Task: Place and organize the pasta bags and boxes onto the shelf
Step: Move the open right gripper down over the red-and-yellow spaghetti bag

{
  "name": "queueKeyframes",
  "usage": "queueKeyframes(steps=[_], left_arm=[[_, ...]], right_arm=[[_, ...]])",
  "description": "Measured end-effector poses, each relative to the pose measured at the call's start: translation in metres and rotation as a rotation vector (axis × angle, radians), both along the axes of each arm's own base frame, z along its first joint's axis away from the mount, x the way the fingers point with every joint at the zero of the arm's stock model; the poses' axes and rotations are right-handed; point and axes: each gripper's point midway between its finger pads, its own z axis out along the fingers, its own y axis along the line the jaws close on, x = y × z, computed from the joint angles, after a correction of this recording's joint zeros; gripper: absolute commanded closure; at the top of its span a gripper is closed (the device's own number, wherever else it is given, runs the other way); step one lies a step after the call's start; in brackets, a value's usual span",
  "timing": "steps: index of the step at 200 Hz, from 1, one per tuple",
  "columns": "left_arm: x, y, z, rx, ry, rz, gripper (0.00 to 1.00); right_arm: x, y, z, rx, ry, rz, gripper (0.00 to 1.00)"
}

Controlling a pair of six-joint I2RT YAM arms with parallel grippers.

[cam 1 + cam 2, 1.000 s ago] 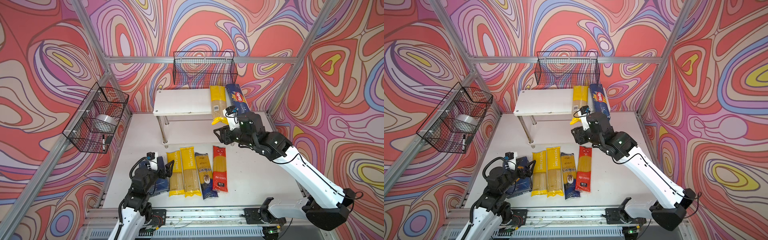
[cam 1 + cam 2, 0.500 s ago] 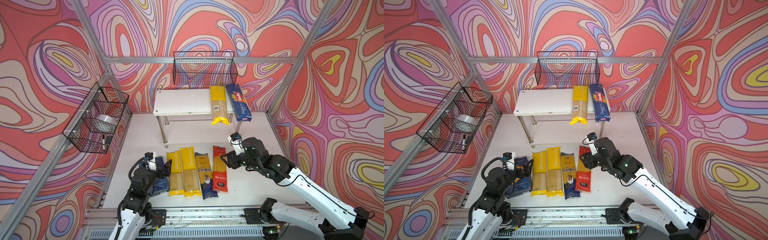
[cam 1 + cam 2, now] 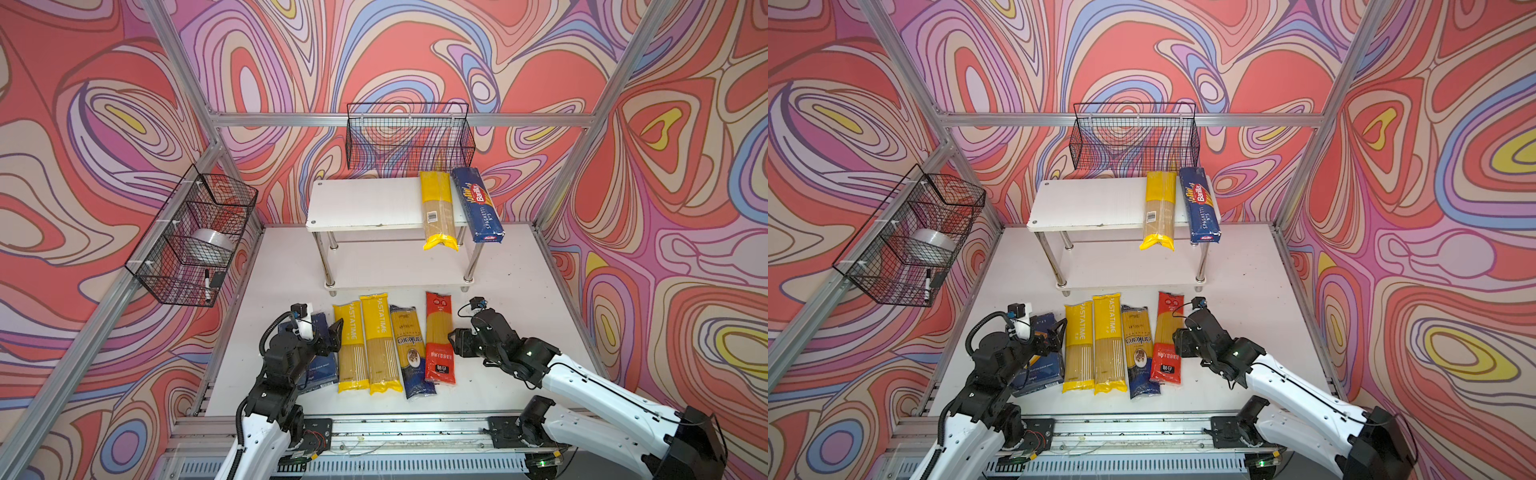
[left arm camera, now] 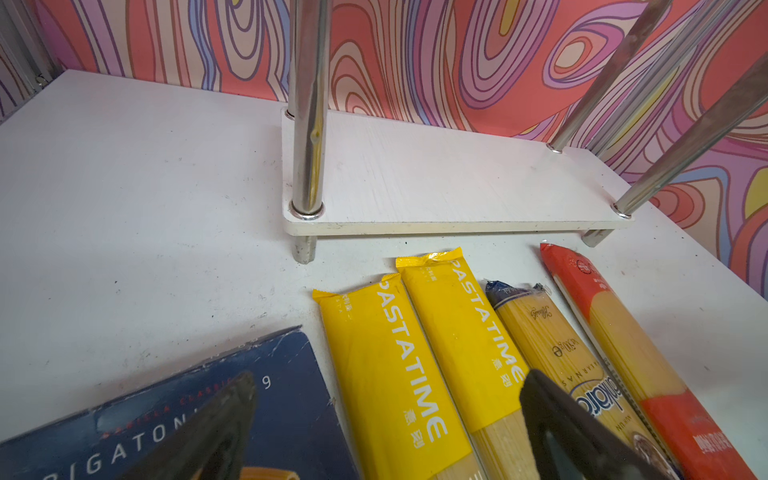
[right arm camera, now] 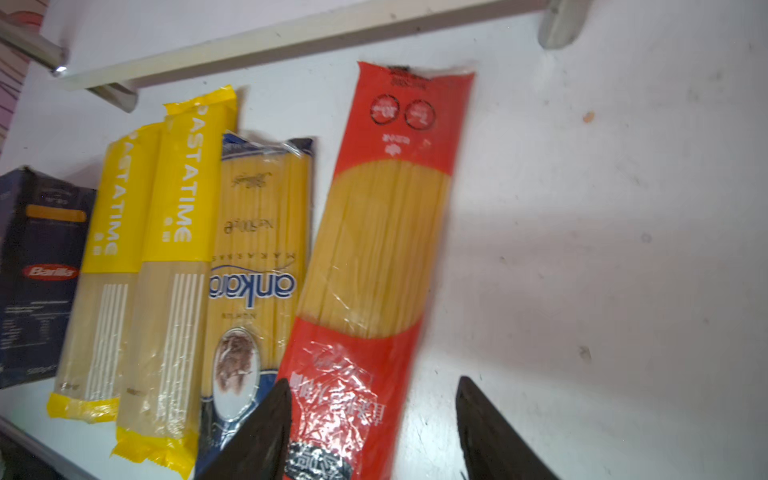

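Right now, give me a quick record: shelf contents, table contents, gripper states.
shelf top tier: yellow-ended bag, Spaghetti box, both overhanging front edge
table: wide Barilla box, two PASTATIME bags, gold-and-navy bag, red-ended bag, side by side
left gripper: open, holding nothing
right gripper: open over red-ended bag's near end

Counting now: two Barilla boxes point(image 3: 478, 205) point(image 3: 323, 370), Spaghetti n.5 far right, Rigatoni near left. Three yellow PASTATIME bags point(image 3: 438, 208) point(image 3: 351, 345) point(image 3: 379, 340), one far, two near; one navy Ankara bag point(image 3: 411, 349); one red-ended bag point(image 3: 438, 336) near right. Five bags total. One two-tier shelf point(image 3: 365, 203). Two black wire baskets point(image 3: 195, 237) point(image 3: 409, 137), left and far; the left holds one tape roll point(image 3: 212, 245), one marker point(image 3: 206, 284).
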Motion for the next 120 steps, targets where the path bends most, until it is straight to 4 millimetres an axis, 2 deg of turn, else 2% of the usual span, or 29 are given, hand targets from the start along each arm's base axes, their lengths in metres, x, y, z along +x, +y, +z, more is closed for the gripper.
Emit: queueKeyframes(steps=[31, 65, 112, 120], left_arm=[[0.000, -0.001, -0.003, 0.001, 0.013, -0.005, 0.00], [0.001, -0.001, -0.005, 0.003, 0.022, -0.005, 0.00], [0.003, -0.002, -0.005, 0.006, 0.036, -0.006, 0.00], [0.003, -0.002, -0.006, 0.007, 0.039, -0.006, 0.00]], right_arm=[[-0.002, -0.005, -0.011, 0.018, 0.018, -0.058, 0.34], [0.000, -0.007, -0.012, 0.027, 0.020, -0.088, 0.31], [0.008, 0.002, -0.024, 0.031, 0.041, -0.093, 0.25], [0.009, 0.004, -0.028, 0.027, 0.051, -0.092, 0.20]])
